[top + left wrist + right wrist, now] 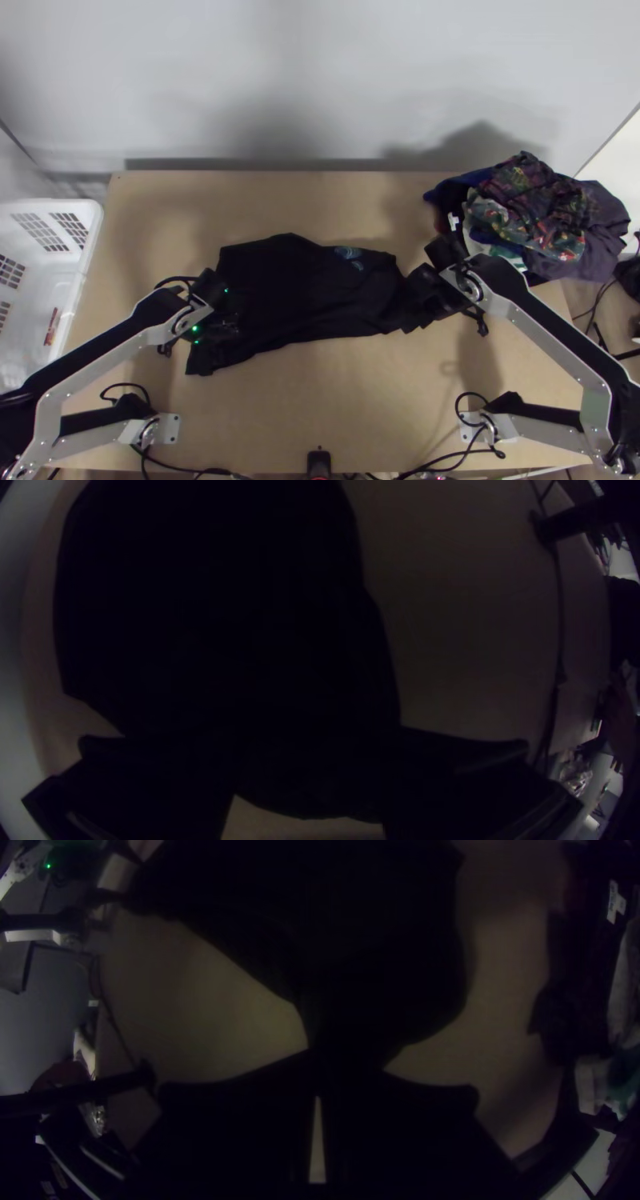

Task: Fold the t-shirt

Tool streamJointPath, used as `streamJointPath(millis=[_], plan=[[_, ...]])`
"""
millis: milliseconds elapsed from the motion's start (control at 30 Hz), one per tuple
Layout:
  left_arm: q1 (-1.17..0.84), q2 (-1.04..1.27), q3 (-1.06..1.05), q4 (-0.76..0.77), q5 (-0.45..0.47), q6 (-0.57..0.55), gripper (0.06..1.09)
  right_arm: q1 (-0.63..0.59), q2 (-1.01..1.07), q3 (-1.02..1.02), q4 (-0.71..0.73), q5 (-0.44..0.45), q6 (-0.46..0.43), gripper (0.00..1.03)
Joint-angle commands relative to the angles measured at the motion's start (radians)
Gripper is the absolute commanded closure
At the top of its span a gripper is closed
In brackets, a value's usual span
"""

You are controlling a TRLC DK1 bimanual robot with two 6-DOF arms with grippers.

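Right hand (pixel 414 302) hides its pinched bit of black t-shirt (pixel 308 288)

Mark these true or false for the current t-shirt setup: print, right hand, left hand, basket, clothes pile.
1. The t-shirt has a print near its far edge. True.
2. The right hand is clear of the t-shirt. False: it is closed on the shirt's right end.
3. The left hand has its fingers apart, at the shirt's left end. True.
4. The basket is right of the table. False: it is on the left.
5. The clothes pile is at the table's far right. True.
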State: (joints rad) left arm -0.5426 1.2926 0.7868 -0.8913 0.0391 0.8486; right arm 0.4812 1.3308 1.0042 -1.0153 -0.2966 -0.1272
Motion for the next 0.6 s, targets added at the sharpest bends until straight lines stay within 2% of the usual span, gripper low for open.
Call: streamJointPath(millis=[0, 100, 267, 433, 533, 567], plan=[[-0.003, 0.056, 0.011, -0.012, 0.016, -0.006, 0.34, -0.001, 0.002, 0.005, 0.000, 0.001, 0.001, 1.00], [-0.003, 0.071, 0.015, 0.000, 0.016, -0.005, 0.34, -0.001, 0.002, 0.008, 0.000, 0.001, 0.003, 1.00], [0.003, 0.094, 0.029, 0.012, 0.016, -0.006, 0.60, -0.003, 0.002, 0.013, 0.000, 0.001, 0.001, 1.00], [0.029, 0.099, 0.020, 0.031, 0.016, -0.005, 0.77, -0.003, 0.011, 0.017, 0.000, 0.001, 0.001, 1.00], [0.046, 0.091, 0.008, 0.031, 0.016, 0.010, 0.92, -0.003, 0.016, 0.017, 0.000, 0.001, 0.000, 1.00], [0.050, 0.077, 0.000, 0.031, 0.016, 0.030, 0.95, -0.004, 0.018, 0.017, 0.000, 0.001, 0.001, 1.00]])
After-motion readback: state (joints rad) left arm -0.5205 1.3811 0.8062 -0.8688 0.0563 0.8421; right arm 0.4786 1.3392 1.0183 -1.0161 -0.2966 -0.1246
